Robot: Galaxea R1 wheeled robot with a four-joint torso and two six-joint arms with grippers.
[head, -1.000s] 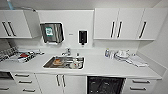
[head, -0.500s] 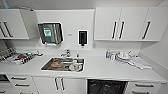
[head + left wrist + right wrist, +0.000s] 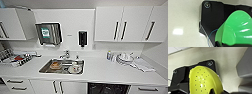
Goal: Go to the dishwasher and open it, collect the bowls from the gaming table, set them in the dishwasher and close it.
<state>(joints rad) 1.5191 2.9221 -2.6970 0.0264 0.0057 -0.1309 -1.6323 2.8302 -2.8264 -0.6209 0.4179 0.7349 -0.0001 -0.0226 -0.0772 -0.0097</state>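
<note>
head view looks down at the counter [image 3: 100, 70] from high up; both wrist views look closely at pale floor [image 3: 183, 18].

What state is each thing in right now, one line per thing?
Dishwasher: open, dark interior showing below the counter.
Green bowl: carried at the left wrist.
Yellow-green bowl: carried at the right wrist.
Sink: holding dishes.
Upper cabinets: closed.

White wall cabinets [image 3: 122, 23] are hanging over a white counter [image 3: 110, 71]; a steel sink [image 3: 62, 66] is sitting in it.
</note>
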